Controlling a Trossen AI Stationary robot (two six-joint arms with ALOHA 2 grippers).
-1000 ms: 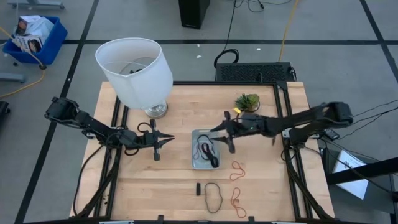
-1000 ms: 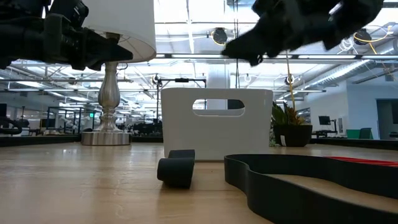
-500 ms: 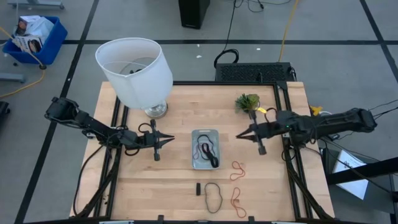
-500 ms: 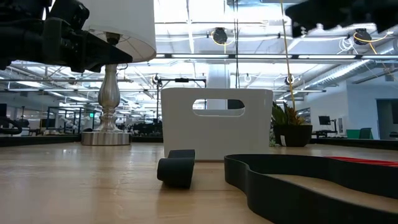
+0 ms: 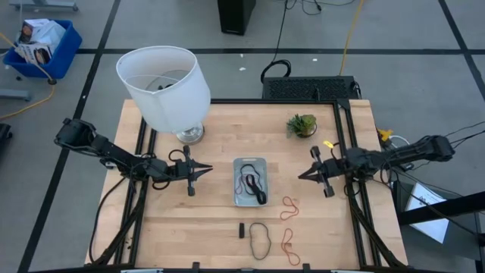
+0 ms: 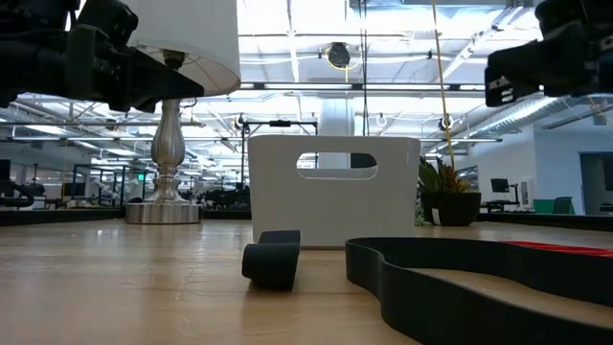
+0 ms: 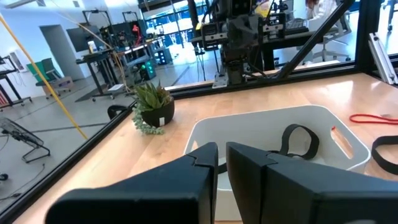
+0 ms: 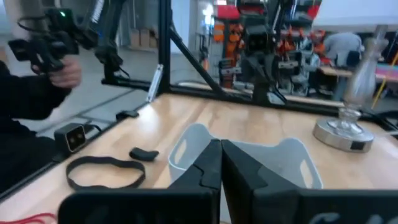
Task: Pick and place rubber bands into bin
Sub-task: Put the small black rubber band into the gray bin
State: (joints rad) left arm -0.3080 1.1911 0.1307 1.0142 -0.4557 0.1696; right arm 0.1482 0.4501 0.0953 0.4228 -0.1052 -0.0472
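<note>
**Inspector:** The wooden table [image 5: 220, 136] is sitting on a grey floor marked with dark tape lines, a white lamp [image 5: 164, 85] at its far left corner and a small potted plant [image 5: 301, 124] toward the far right. Where are the task's things lying?

**Onlooker:** The bin [image 5: 250, 182] is resting at mid-table, already holding dark bands. Three rubber bands are lying loose on the near side of the table: a red-orange band [image 5: 289, 207] just off the bin's near right corner, a black band [image 5: 260, 237] nearer the front edge, and a second red-orange band [image 5: 289, 245] beside it. A short dark piece [image 5: 241, 230] is lying left of the black one.

**Inspector:** And the grippers?

**Onlooker:** The right gripper [image 5: 312, 173] is hanging above the table to the right of the bin, fingers drawn together with nothing between them. The left gripper [image 5: 198, 174] is waiting on the bin's left, its fingers nearly touching, likewise carrying nothing.

**Inspector:** Which arm is standing nearer the next band?

**Onlooker:** The right one, in my judgement. The first red-orange band is lying toward the table's front edge and slightly bin-ward of that gripper. Its long axis is running roughly front to back. The left gripper is sitting well apart from it, with the bin between them.
</note>
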